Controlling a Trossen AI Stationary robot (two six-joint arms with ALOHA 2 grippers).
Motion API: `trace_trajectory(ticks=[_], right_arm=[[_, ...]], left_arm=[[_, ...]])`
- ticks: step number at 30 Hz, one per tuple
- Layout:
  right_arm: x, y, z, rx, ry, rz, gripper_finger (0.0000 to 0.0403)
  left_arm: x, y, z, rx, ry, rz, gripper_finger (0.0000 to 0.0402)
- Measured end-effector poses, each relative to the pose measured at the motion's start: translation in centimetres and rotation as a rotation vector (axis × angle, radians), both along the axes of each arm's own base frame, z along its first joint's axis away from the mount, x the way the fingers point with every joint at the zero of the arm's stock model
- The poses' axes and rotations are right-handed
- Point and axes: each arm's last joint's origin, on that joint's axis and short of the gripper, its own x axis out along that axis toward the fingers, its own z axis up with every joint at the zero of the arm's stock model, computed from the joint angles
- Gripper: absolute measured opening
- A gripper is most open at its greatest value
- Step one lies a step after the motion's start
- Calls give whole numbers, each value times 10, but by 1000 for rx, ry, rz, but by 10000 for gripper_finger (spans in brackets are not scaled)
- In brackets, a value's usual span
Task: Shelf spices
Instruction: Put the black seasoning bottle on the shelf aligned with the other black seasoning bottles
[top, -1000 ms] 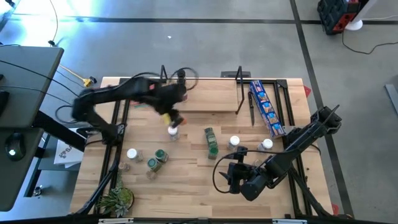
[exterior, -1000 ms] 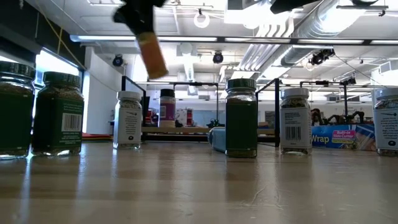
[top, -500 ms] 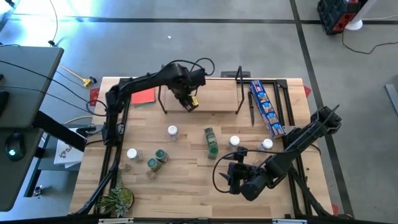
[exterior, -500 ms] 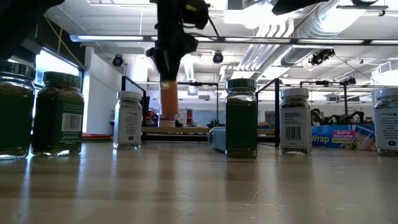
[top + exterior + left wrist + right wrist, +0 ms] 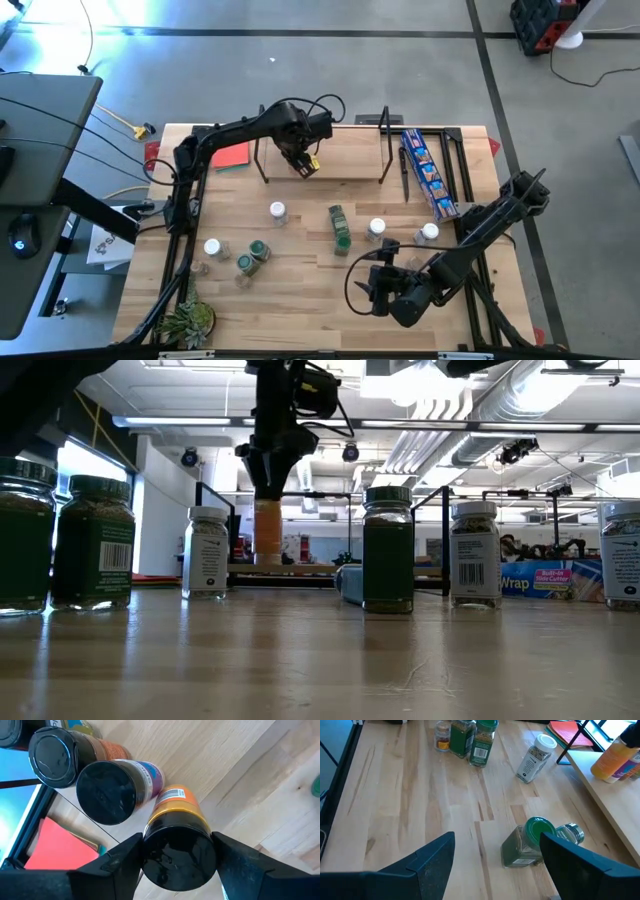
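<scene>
The orange-labelled jar (image 5: 179, 842) with its black lid stood upright on the shelf (image 5: 345, 160), just beside a blue-labelled jar (image 5: 120, 787) and a dark jar (image 5: 62, 755) already lined up there, apparently so the row fills from one end. The left hand (image 5: 300, 158) sat over it, fingers bracketing the lid; whether they gripped or had let go could not be told. The jar looked set down, so release seemed the step in hand. More spices (image 5: 340, 225) waited on the desk (image 5: 300, 290). The right hand (image 5: 380, 285) hung near the front edge, fingers spread wide and empty, probably waiting.
</scene>
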Motion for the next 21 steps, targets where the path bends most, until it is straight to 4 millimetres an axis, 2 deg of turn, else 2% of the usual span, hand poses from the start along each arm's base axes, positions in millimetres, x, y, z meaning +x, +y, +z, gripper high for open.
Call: trace_trajectory(ticks=[13, 21], right_arm=[[0, 1, 0, -1, -1, 1, 287], [0, 1, 0, -1, -2, 1, 287]], left_arm=[[-1, 5, -8, -13, 7, 13, 250], [-1, 6, -7, 42, 34, 5, 255]])
